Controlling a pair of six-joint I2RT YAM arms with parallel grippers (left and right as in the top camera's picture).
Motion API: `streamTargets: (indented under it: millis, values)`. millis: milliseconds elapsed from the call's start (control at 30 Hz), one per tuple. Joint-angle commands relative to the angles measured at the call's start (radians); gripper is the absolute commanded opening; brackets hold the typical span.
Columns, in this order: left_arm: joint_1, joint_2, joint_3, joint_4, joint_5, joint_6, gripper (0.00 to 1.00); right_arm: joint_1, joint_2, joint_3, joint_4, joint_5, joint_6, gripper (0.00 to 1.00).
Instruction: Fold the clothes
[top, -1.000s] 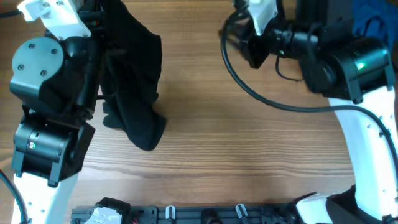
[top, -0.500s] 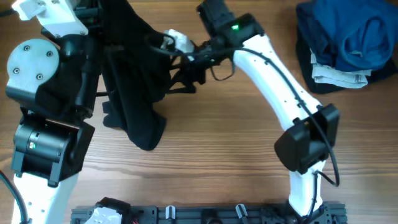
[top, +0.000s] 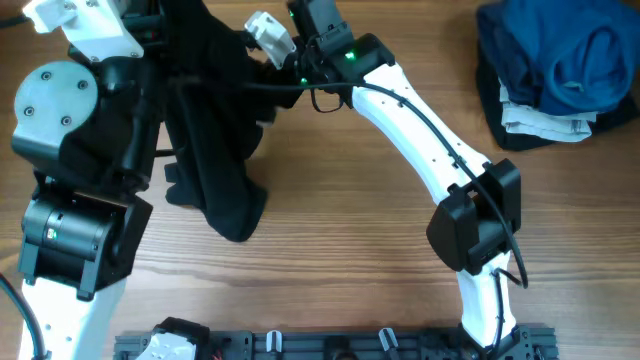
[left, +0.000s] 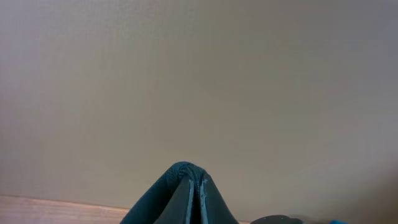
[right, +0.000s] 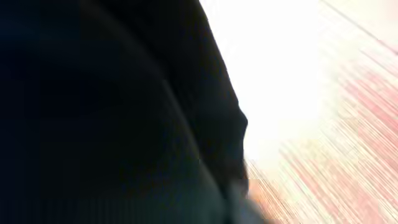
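Observation:
The black garment (top: 215, 150) hangs bunched from my raised left arm at the left, and its lower end rests on the wooden table (top: 360, 250). In the left wrist view my left gripper (left: 195, 186) is shut on a fold of the black fabric (left: 168, 199), with a plain wall behind it. My right arm reaches across from the right, and my right gripper (top: 260, 78) is up against the garment's upper right side, its fingers lost against the black cloth. The right wrist view is blurred, with dark fabric (right: 106, 118) filling its left part.
A bright blue garment (top: 570, 50) lies heaped at the back right, on top of a small white folded piece (top: 535, 115). The left arm's base (top: 75, 230) stands at the front left. A black rail (top: 330, 345) runs along the front edge.
My right arm has swung from the back right across to the left and reached the hanging garment, uncovering the blue pile. The left arm and the garment have stayed in place.

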Motion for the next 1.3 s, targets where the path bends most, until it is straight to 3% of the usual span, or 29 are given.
streamTargets:
  millis: [0,267,500,700,833,967,1067,1167,1267]
  values:
    - [0.005,-0.012,0.027,0.015,-0.036,0.024,0.04,-0.034,0.011,0.003,-0.008,0.028,0.051,0.04]
    - [0.004,-0.012,0.027,0.048,-0.057,0.023,0.04,-0.225,-0.276,0.003,-0.135,-0.080,-0.023,0.04]
    - [-0.022,-0.099,0.027,0.166,0.131,0.023,0.04,-0.290,-0.653,0.005,-0.240,0.039,-0.087,0.04]
    - [-0.173,-0.280,0.027,0.033,0.130,0.023,0.04,-0.290,-0.907,0.012,-0.350,0.165,-0.060,0.04]
    - [-0.174,-0.247,0.027,-0.052,0.041,0.024,0.04,-0.290,-0.873,0.011,-0.365,0.166,-0.061,0.04]
    - [-0.172,-0.104,0.027,-0.022,-0.099,0.024,0.04,-0.290,-0.721,0.011,-0.308,0.190,-0.070,0.04]
    - [-0.117,0.063,0.027,0.135,-0.143,0.023,0.04,-0.290,-0.562,0.011,-0.154,0.239,-0.098,0.04]
    - [-0.051,0.259,0.027,0.460,-0.143,0.023,0.04,-0.309,-0.463,0.011,0.068,0.252,-0.100,0.05]
    - [-0.034,0.335,0.027,0.762,-0.102,0.081,0.04,-0.357,-0.461,0.012,0.269,0.246,-0.085,0.04]
